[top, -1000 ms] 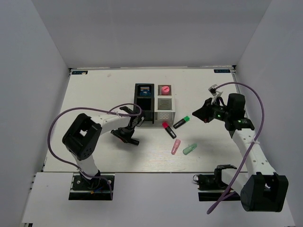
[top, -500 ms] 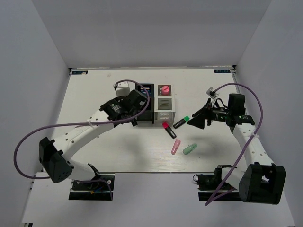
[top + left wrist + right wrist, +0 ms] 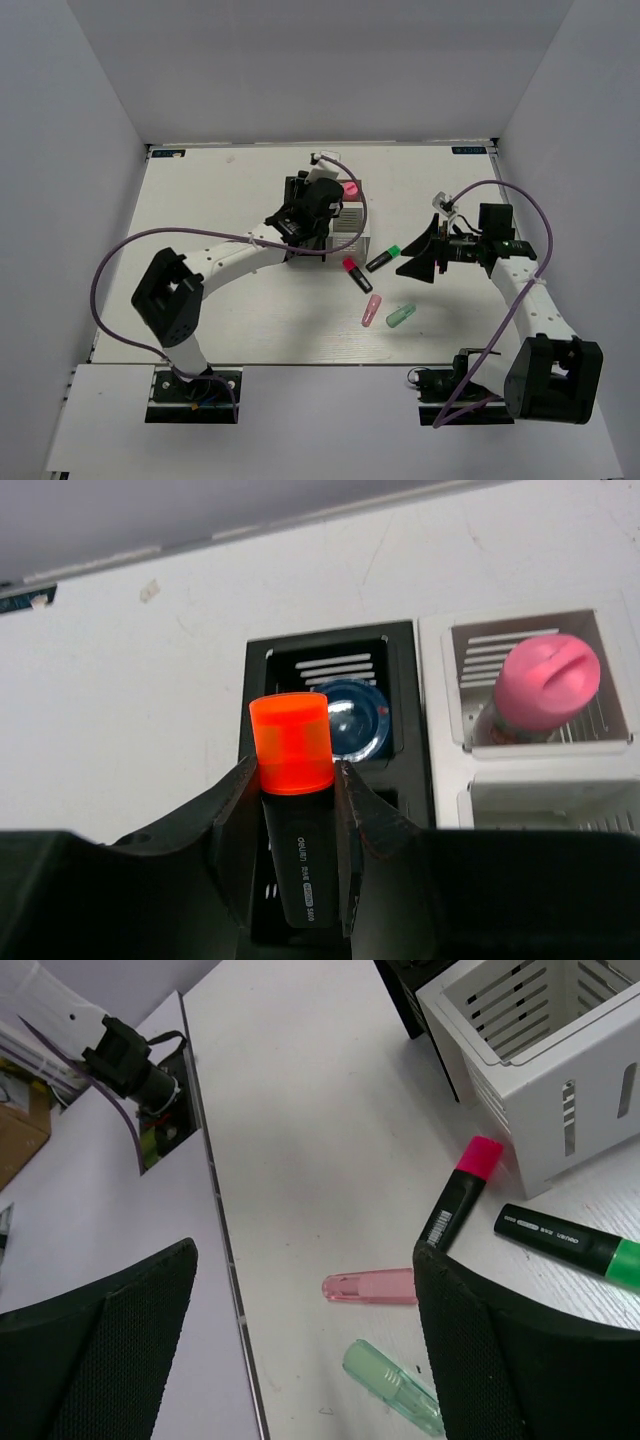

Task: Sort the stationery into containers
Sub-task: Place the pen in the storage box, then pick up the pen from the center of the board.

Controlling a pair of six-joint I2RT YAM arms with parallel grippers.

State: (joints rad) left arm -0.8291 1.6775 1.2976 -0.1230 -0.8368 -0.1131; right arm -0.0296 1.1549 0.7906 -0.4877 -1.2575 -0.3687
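**Orange marker held at the black organiser, right gripper spread**

The left gripper (image 3: 293, 795) pinches the orange marker (image 3: 290, 742) by its black body. The orange cap points to the top of the left wrist view. The marker is in the centre of that view, in front of the black organiser (image 3: 330, 635). The upper cell of this organiser holds the blue pot (image 3: 348, 718). The white organiser (image 3: 437, 680) is joined to it on the right, and the pink tube (image 3: 545, 680) stands in its upper cell. In the top view this gripper is over the black organiser, a little above the centre of the frame.

The right gripper (image 3: 300, 1360) is spread wide and holds nothing. Its fingers (image 3: 110, 1350) fill the lower left and lower right corners of the right wrist view. Between them, on the table (image 3: 300, 1110), lie the pink capsule (image 3: 370, 1287) and, below it, the mint capsule (image 3: 395, 1385), near each other but apart. The red marker (image 3: 455, 1205) lies right of centre, with its cap close to the lower corner of the white organiser; I cannot tell if they touch. The green marker (image 3: 570, 1243) lies just beside it at the right edge.
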